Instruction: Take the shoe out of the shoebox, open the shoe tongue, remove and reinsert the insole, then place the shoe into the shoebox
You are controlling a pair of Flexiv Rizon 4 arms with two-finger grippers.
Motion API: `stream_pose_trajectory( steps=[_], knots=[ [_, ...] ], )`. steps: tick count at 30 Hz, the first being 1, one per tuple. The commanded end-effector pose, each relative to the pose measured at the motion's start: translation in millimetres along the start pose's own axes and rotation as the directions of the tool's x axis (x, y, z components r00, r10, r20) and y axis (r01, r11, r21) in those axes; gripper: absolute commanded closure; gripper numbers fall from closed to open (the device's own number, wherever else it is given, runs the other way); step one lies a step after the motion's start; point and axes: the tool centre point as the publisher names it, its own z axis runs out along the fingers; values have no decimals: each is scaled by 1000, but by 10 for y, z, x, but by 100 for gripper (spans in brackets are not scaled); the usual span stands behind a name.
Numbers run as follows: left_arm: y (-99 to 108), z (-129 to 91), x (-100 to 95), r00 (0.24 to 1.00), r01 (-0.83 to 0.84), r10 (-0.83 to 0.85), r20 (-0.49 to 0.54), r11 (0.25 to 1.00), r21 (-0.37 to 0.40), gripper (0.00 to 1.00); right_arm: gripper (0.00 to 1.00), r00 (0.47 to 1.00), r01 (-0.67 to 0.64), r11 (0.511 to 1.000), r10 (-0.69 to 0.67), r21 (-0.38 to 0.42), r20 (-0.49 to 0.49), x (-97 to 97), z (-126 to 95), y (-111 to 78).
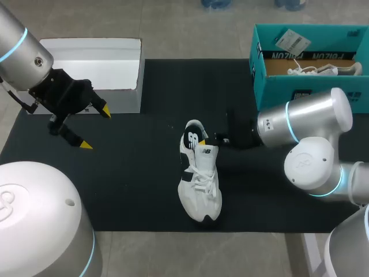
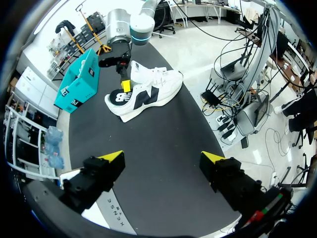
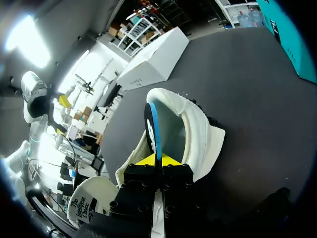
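Nearest me on the black mat [image 1: 132,184] stands the white shoe [image 1: 200,179], out of its box, on its sole, toe toward me and heel away, laces loosely done up. At the heel opening the insole [image 1: 193,137] stands up out of the collar, black on one face and blue on the other. The right gripper [image 3: 157,159] is closed on its heel end, the two yellow tips pinching the thin sheet from both sides. I judge the removal to be part-way, since the front of the insole seems to sit inside the shoe. The insole looks light, thin and floppy. It should bend rather than resist, so the heel-end pinch is a sound hold, though it may drag or fold where it catches under the tongue. The shoe itself looks light, with a soft upper over a stiffer sole, so it could slide or tip on the mat under the pull. The heel collar or the side wall would be the firmer places to steady or lift it. Farther off to the left, the left gripper [image 1: 94,127] hovers above the mat with its fingers spread wide, holding nothing, well apart from the shoe. Behind it sits a white box [image 1: 92,63]. At the far right is the teal shoebox [image 1: 300,86], open, with a second shoe [image 1: 314,70] lying inside.
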Motion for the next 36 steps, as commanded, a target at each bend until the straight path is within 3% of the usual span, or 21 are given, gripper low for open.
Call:
stream_pose_trajectory(
  steps=[1,6,7,8,10,11,12,22,30,31,32,35,36],
  knots=[
    [0,-7,3,1000,0,0,-1,1000,-2,0,100,1000,-8,1000,8,-14,-1,-10,73,-110],
    [0,-7,3,1000,0,0,-1,1000,-2,0,100,1000,-23,1000,23,-9,4,-31,79,-146],
    [0,-7,3,1000,0,0,-1,1000,-2,0,92,1000,-23,1000,23,-9,6,-28,60,-129],
    [0,-7,3,1000,0,0,-1,1000,-2,0,68,1000,-19,1000,19,-15,10,-22,40,-95],
    [0,-7,3,1000,0,0,-1,1000,-2,0,52,1000,-9,1000,9,-18,15,-13,16,-42],
    [0,-7,3,1000,0,0,-1,1000,-2,0,11,1000,3,1000,-2,-21,19,7,-8,3],
    [0,-7,3,1000,0,0,-1,1000,-2,0,0,1000,11,1000,-11,-24,22,18,-24,39],
    [0,-7,3,1000,0,0,-1,1000,-2,0,0,996,80,996,-78,-32,43,95,-140,340],
    [0,-7,3,1000,0,0,-1,1000,-2,0,2,996,77,997,-77,7,46,-3,-41,399],
    [0,-7,3,1000,0,0,-1,1000,-2,0,13,996,75,997,-76,8,46,-5,-37,396],
    [0,-7,3,1000,0,0,-1,1000,-2,0,38,996,74,997,-75,8,46,-4,-35,393],
    [0,-7,3,1000,0,0,-1,1000,-2,0,91,996,75,997,-75,4,47,2,-24,391],
    [0,-7,3,1000,0,0,-1,1000,-2,0,100,996,77,997,-77,1,47,2,-22,391]
  ],
)
